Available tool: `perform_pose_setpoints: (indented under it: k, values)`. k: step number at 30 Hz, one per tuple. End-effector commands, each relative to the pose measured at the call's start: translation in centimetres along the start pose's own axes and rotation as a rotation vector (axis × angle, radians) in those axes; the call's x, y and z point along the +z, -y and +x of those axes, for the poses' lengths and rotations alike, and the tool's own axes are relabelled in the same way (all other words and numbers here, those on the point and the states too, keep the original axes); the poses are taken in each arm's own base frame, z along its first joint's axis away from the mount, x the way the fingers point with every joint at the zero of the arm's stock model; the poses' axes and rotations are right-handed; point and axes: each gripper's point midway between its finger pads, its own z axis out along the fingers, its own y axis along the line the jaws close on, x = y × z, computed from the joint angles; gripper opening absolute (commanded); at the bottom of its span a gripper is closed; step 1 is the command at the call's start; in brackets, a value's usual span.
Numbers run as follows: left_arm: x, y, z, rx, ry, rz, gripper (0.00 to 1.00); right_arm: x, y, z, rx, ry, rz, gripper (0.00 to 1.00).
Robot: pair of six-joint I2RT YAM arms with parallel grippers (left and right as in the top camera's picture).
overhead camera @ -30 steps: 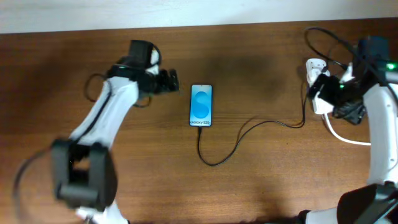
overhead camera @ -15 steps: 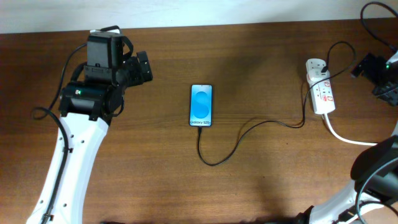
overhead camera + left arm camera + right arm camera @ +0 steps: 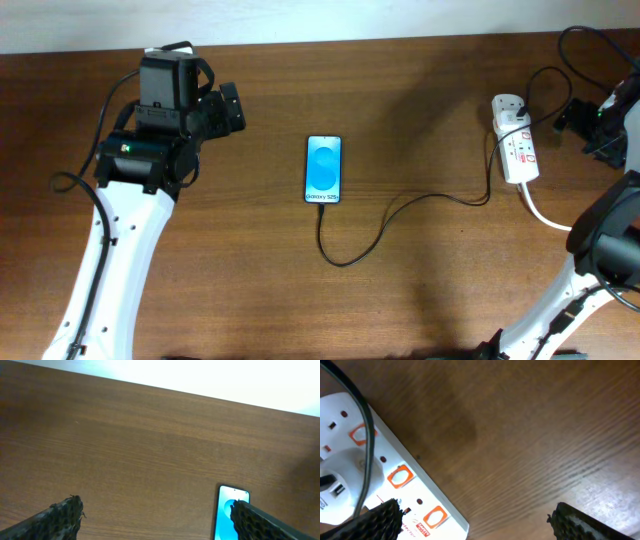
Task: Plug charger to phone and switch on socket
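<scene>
Phone lies flat, screen up, near the middle of the table; the charger cable meets its text end, loops across the wood and rises to the white adapter block, which is seated in the far end of the socket at the right. Left gripper hangs above bare wood to the left of the phone, jaws spread wide and holding nothing. Right gripper hovers just beside the socket, jaws likewise wide apart and empty
</scene>
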Motion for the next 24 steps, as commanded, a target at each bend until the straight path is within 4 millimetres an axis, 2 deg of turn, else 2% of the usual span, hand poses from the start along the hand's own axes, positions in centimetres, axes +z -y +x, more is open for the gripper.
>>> perform_pose_setpoints:
  k: [1,9,13,17,24]
  values:
    - [0.3,-0.5,0.1,0.01,-0.002,-0.019,0.99,2.2,-0.4,0.5,-0.021,-0.035,-0.024,0.98]
    - [0.3,-0.5,0.1,0.01,-0.002,-0.019,0.99,5.0,-1.6,0.8,-0.033,-0.056,-0.077,0.98]
    - [0.3,-0.5,0.1,0.01,-0.002,-0.019,0.99,5.1,-3.1,1.0,-0.048,-0.057,-0.121,0.98]
    - [0.3,-0.5,0.1,0.01,-0.002,-0.019,0.99,6.5,-2.8,2.1,-0.018,-0.076,-0.119,0.98]
    - [0.3,-0.5,0.1,0.01,-0.002,-0.02,0.99,7.2,-3.4,2.6,-0.019,-0.078,-0.163,0.98]
